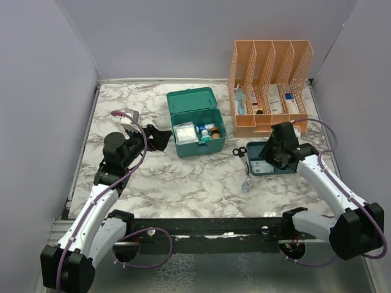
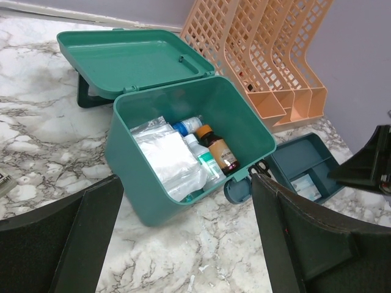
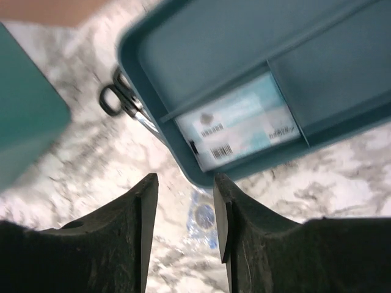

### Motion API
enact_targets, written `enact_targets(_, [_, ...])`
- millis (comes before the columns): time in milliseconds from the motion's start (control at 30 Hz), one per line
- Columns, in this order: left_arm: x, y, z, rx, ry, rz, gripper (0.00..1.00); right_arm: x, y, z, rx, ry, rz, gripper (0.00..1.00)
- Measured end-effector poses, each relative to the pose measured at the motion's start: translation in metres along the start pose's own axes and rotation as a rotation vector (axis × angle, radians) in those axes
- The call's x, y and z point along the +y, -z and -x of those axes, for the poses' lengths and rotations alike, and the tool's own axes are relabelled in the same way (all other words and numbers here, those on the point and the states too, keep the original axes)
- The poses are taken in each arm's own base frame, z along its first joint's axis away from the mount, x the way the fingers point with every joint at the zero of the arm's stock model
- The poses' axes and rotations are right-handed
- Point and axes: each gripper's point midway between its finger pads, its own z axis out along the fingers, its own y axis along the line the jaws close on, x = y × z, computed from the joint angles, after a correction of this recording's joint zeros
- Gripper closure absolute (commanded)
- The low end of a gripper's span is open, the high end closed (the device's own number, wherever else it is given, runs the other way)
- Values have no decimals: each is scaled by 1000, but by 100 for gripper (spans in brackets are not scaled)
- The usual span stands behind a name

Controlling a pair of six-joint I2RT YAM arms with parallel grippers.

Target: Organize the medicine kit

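Top external view: medicine kit [image 1: 201, 148], lid open, sits mid-table toward the far edge. Left gripper [image 1: 160, 138] gapes empty beside it. Right gripper [image 1: 264, 151], jaws partly apart and empty, hovers over the tray [image 1: 276, 170] rim; lowering could snag and tip it.

Medicine kit [image 1: 192, 101] centre; 4-slot organizer [image 1: 269, 61] behind-right; tray [image 2: 308, 160] right of kit; scissors [image 1: 240, 152] between.
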Motion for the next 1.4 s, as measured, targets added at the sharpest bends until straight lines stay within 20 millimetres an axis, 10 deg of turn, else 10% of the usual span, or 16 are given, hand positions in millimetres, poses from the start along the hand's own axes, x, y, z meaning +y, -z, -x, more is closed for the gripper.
enact_targets(600, [2,-4,-2,7,9,2,11,-35,-4,-124,451,62,71,68])
enact_targets(1400, [-1,-1,2,-7,5,-3,11,-20,-13,-121,414,65,168,61])
